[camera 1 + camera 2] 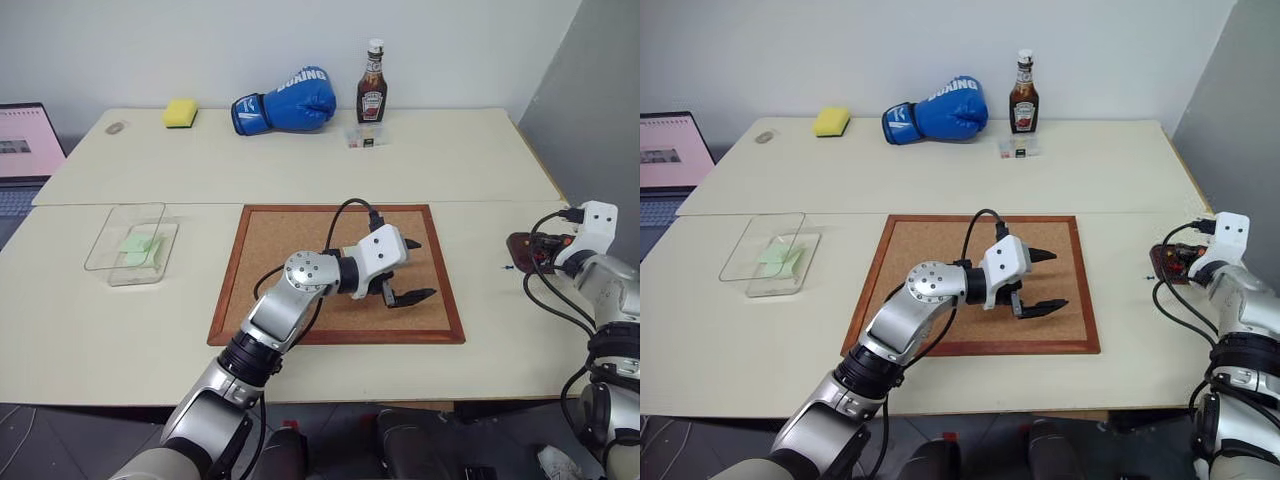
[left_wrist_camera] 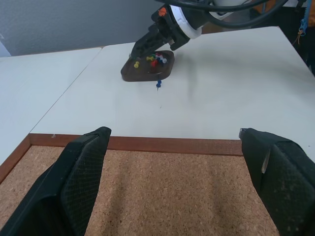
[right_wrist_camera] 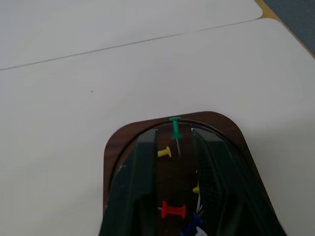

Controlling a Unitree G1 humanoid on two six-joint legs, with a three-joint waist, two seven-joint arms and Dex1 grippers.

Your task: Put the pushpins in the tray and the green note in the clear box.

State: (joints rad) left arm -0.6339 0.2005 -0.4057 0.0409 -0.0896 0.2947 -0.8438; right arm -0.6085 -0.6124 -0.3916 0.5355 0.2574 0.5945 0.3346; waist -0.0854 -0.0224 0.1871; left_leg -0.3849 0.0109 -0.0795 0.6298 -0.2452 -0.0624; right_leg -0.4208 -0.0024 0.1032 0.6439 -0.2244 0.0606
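Observation:
The dark brown tray (image 3: pixel 114 147) sits near the table's right edge and holds several pushpins (image 3: pixel 173 210) in red, yellow and blue. My right gripper (image 3: pixel 174 133) hangs low over the tray with its fingers parted. A green pushpin (image 3: pixel 175 127) lies loose between the tips, untouched by either finger. One blue pushpin (image 2: pixel 158 85) rests on the table just beside the tray (image 2: pixel 142 74). My left gripper (image 1: pixel 423 268) is open and empty over the right part of the cork board. The green note (image 1: pixel 140 243) lies inside the clear box (image 1: pixel 128 210) at the left.
The wood-framed cork board (image 1: pixel 290 250) fills the table's middle. Along the back stand a yellow sponge (image 1: pixel 181 112), a blue boxing glove (image 1: pixel 287 100), a ketchup bottle (image 1: pixel 372 85) and a small clear container (image 1: pixel 367 138). A laptop (image 1: pixel 25 140) is at far left.

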